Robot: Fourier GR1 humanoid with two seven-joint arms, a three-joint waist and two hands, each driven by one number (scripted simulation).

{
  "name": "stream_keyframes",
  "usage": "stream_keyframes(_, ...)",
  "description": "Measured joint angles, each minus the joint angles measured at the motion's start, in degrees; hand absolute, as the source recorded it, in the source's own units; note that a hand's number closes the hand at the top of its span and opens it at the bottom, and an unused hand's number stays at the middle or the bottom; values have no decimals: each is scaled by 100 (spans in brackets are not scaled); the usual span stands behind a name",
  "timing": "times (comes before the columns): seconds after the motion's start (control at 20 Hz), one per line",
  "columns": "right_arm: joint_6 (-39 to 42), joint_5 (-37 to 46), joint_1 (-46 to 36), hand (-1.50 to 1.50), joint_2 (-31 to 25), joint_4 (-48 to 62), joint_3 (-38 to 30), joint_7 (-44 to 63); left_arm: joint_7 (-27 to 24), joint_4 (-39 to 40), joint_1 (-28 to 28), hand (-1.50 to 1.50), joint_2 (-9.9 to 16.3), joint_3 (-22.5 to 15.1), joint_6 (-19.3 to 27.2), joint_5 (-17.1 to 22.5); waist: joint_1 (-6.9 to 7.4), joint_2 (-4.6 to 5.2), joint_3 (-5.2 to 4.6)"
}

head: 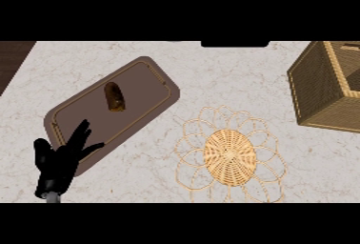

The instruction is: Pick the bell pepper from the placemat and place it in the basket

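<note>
I see a pale, marbled stone worktop (141, 52) from steeply above. On its left lies a brown rounded-rectangle placemat (141, 81) with a thin lighter border line, set on a diagonal. The one thing on it is a small, dark brown, elongated object (115, 96), rounded at the top end; the task calls for a bell pepper, but I cannot make out that shape or colour here. Its long axis runs nearly straight up the view, tilted slightly left at the top. At centre sits a woven straw mat (228, 156) with an oval core and looping petal outline. The wicker basket (313, 90), boxy and tan, is cut off by the right edge. My left hand (60, 159), black, rests over the placemat's lower corner, fingers spread and straight, holding nothing.
</note>
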Motion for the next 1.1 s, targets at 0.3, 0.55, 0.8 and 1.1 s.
stream_keyframes(0.3, 46, 111, 30, -150, -458, 562, 53, -647, -109, 83, -4, 0, -49, 34, -7, -20, 5, -18, 11)
stream_keyframes(0.55, -38, -63, 0, -150, -675, 864, -139, -1046, 7, 62, -14, 0, -35, 43, -6, -44, -13, -27, 5)
stream_keyframes(0.8, -155, -424, -43, -150, -821, 987, -535, -1121, 69, -68, 75, 0, -55, 27, 10, -62, -32, -33, -8)
stream_keyframes(1.1, 9, -838, 217, -150, -1326, 1092, -1122, -1042, -43, -39, 143, 0, -76, 113, -24, -8, -93, -49, -9)
